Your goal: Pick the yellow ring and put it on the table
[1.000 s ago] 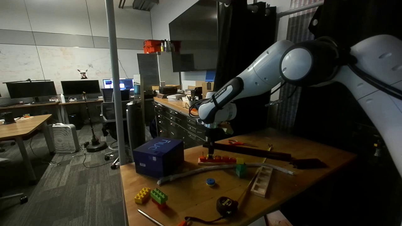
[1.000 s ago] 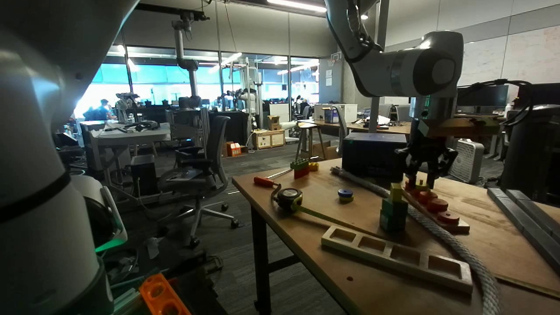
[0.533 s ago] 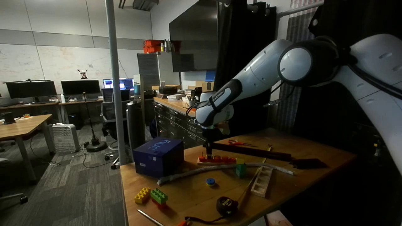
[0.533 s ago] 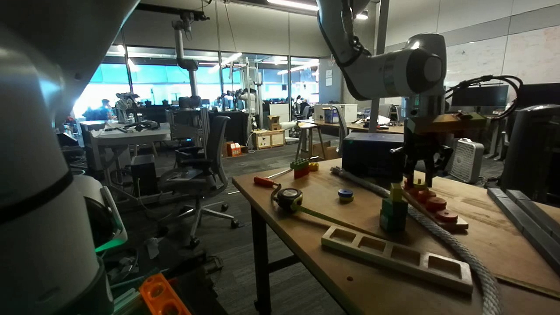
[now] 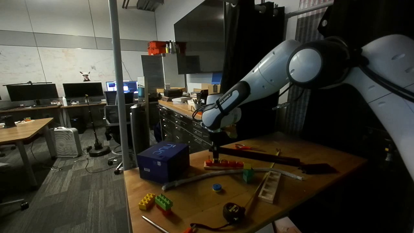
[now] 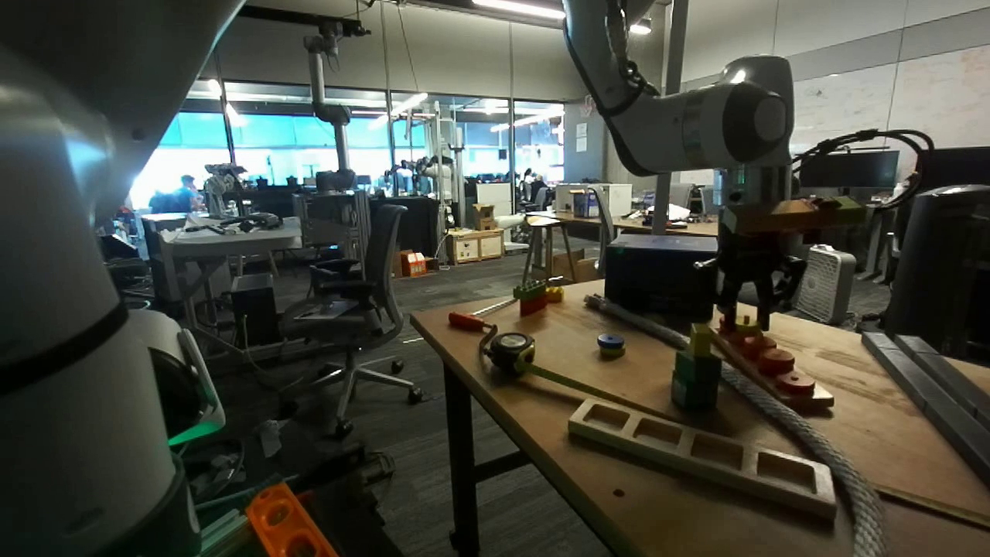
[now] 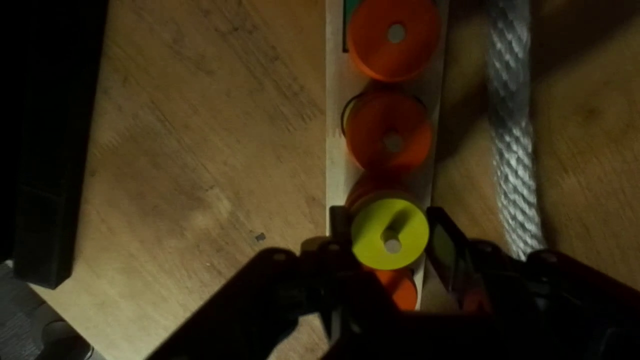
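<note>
- Gripper [image 7: 389,225] partway closed, pointing down over table [image 5: 190,202]; has yellow ring [image 7: 371,236] btwn its fingers [image 7: 341,220], one each side, inner faces right up against the rim in wrist view
- yellow ring sits on a peg of the wood rack [image 7: 336,165], peg end [image 7: 392,245] poking thru the hole; rack lies flat on table
- red rings [image 7: 389,117] on same rack, both sides of the yellow one, partly covered by it in wrist view
- rack lies btwn rope [image 7: 515,125] and dark bars [image 6: 916,391], apart from both in wrist view
- blue ring [image 6: 610,340] on top of a yellow disc [image 6: 613,353], across the rope from rack
- green blocks [image 6: 694,387] stacked, small yellow block [image 6: 700,340] on top, just beside rope
- wood tray [image 6: 749,462] w/ 4 compartments, flat on table; tape measure [image 6: 510,350] nr table edge, blade out alongside tray
- screwdriver [image 6: 467,321] w/ red handle, also nr the edge
- yellow brick [image 5: 147,201] just beside green brick [image 5: 164,201], which sits on a red one
- big blue box [image 5: 163,165] on table, nr one end of rope in both exterior views
</note>
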Controlling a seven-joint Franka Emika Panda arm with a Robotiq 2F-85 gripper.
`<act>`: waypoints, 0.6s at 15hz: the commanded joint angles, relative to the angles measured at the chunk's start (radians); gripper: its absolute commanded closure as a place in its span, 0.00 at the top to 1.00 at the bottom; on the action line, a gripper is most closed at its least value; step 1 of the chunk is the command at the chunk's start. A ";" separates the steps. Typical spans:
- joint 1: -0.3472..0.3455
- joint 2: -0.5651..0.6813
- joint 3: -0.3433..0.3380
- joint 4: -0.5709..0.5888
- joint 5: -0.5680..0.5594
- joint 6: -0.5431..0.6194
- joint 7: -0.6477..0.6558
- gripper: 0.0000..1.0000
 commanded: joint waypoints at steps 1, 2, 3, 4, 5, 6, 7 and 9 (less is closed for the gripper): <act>-0.057 -0.032 0.032 -0.007 0.051 -0.027 -0.076 0.23; -0.064 -0.033 0.033 -0.004 0.059 -0.036 -0.088 0.23; -0.071 -0.031 0.035 0.004 0.071 -0.053 -0.097 0.23; -0.077 -0.029 0.036 0.009 0.083 -0.068 -0.107 0.23; -0.085 -0.026 0.041 0.019 0.099 -0.094 -0.121 0.23; -0.088 -0.025 0.041 0.023 0.108 -0.110 -0.128 0.23; -0.086 -0.023 0.039 0.031 0.114 -0.127 -0.128 0.23; -0.080 -0.025 0.034 0.040 0.118 -0.153 -0.124 0.23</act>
